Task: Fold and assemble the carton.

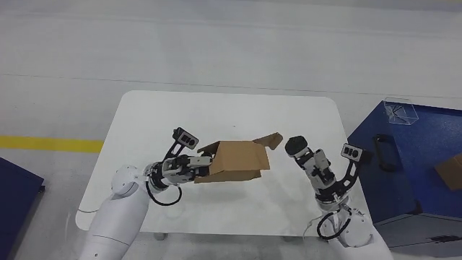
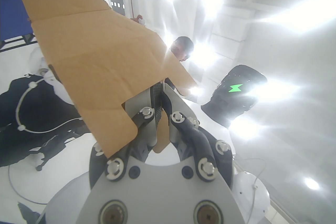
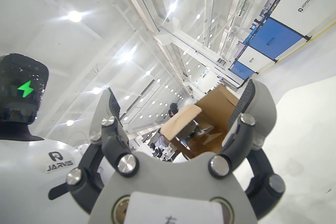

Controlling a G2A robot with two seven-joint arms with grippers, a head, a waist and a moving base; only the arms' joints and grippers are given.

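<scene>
**A:** Carton position in the top view?

**B:** Over the middle of the white table. It is brown and partly opened, with one flap sticking out toward the right gripper. That gripper sits just beside the flap without touching it. The left gripper meets the carton's opposite end.

**A:** Left wrist view?

**B:** The left gripper is clamped on a cardboard edge, with both fingers pinching the board between them. The carton's broad, creased panel stretches away from the wrist.

**A:** And the right wrist view?

**B:** The right gripper is spread wide with nothing between its pads. The carton shows beyond them, apart from both, with its open side facing the camera and a flap tilted outward.
</scene>
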